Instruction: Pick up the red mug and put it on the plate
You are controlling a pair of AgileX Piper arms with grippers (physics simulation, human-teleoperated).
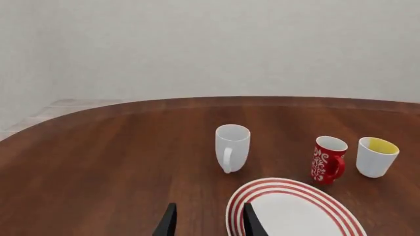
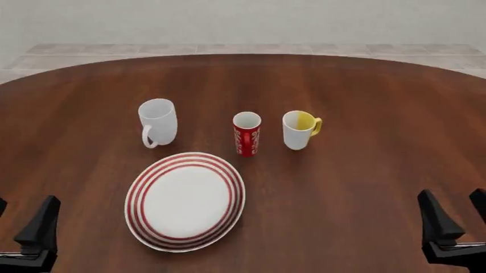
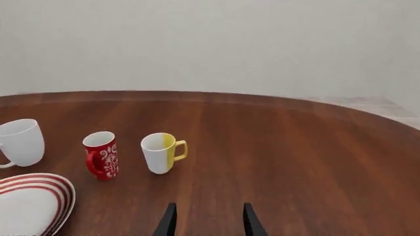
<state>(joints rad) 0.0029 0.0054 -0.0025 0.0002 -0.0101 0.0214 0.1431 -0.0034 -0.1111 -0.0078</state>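
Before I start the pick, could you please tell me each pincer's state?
Left pincer: open, holding nothing.
Right pincer: open, holding nothing.

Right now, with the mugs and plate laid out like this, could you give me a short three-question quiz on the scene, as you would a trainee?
1. True or false: the red mug already stands on the plate.
2. Which mug stands between the other two in the front view? A) plain white mug B) red mug C) yellow-handled mug
3. Fill in: the left gripper and right gripper each hold ____ between their fingers.

Key: 1 false, it stands on the table just beyond the plate; 2 B; 3 nothing.
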